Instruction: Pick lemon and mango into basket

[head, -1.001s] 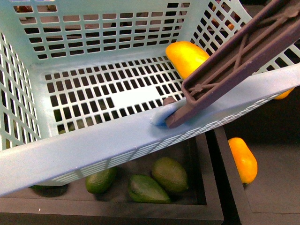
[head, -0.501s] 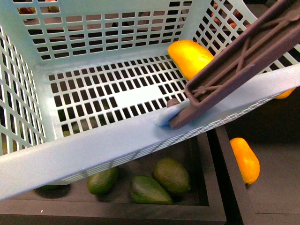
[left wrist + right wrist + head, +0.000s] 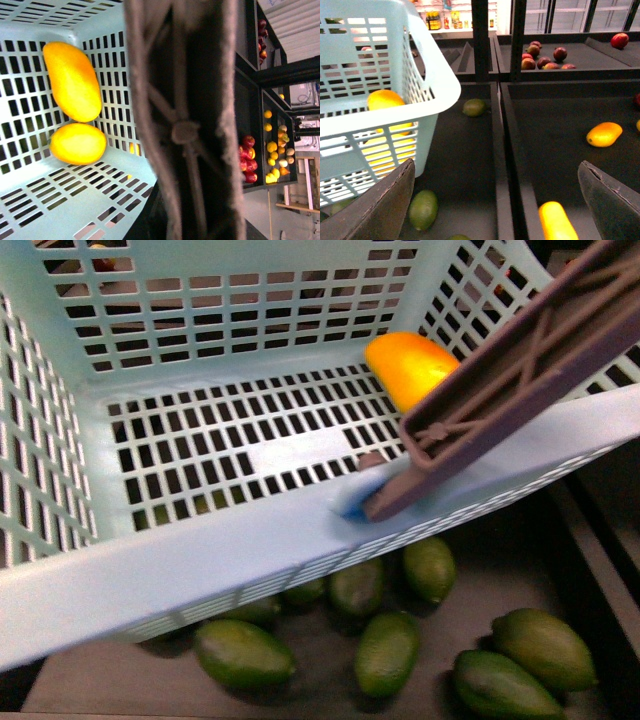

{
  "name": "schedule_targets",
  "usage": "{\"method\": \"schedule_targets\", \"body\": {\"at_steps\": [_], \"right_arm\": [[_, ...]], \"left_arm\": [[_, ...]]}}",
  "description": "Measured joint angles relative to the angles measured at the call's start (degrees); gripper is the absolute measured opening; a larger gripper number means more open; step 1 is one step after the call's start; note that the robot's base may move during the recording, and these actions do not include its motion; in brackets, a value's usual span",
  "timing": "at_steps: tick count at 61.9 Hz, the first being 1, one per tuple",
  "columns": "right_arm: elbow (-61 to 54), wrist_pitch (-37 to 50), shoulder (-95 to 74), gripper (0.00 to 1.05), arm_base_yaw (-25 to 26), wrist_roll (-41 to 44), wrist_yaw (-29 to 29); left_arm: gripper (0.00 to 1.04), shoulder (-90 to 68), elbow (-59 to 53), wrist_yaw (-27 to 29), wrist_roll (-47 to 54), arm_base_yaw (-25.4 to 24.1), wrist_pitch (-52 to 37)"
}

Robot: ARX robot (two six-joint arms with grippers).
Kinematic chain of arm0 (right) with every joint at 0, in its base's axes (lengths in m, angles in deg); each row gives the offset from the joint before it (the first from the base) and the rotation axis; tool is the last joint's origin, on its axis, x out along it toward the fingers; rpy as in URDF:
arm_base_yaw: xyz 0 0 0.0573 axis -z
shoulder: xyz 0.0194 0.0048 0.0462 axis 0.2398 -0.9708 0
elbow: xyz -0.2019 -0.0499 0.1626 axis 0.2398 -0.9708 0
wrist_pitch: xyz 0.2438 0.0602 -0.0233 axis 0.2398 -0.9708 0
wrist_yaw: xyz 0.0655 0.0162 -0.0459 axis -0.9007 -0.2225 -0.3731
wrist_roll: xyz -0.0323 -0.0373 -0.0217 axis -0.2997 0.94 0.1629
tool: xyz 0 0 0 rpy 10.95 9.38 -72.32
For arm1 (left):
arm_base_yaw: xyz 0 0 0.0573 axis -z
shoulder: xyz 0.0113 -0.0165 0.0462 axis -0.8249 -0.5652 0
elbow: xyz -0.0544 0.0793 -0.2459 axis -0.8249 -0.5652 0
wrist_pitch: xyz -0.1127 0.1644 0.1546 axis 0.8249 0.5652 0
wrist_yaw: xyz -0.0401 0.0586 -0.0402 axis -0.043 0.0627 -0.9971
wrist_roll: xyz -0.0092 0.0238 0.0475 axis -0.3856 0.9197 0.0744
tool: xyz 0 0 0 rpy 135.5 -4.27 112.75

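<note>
Shifted since a moment ago: under the basket the front view now shows a bin full of dark green fruits, where a second back there were only three plus a loose mango in the bin to the right. Starting at the left, the aqua lattice walls and slotted floor fill the frame, bare on that side. Moving right, the mango lies inside at the far right corner, half hidden behind the mauve handle that slants across the near rim. The left wrist view shows two yellow-orange fruits in there, touching end to end (whether the rounder one is the lemon, I cannot tell). Left gripper: holding the basket's handle. Further right, the right gripper is spread wide, holding nothing, over a dark bin with another mango lying loose.
</note>
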Motion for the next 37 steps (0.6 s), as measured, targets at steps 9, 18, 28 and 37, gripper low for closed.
{"method": "schedule_targets", "body": {"at_steps": [9,18,28,37], "right_arm": [[0.0,0.0,0.2,0.96,0.0,0.0,-0.1],[0.0,0.0,0.2,0.96,0.0,0.0,-0.1],[0.0,0.0,0.2,0.96,0.0,0.0,0.0],[0.0,0.0,0.2,0.96,0.1,0.0,-0.4]], "left_arm": [[0.05,-0.1,0.0,1.0,0.3,-0.2,0.1],[0.05,-0.1,0.0,0.5,0.5,-0.2,0.1],[0.05,-0.1,0.0,-0.1,0.5,-0.1,0.1],[0.05,-0.1,0.0,-0.2,0.4,-0.3,0.1]]}}
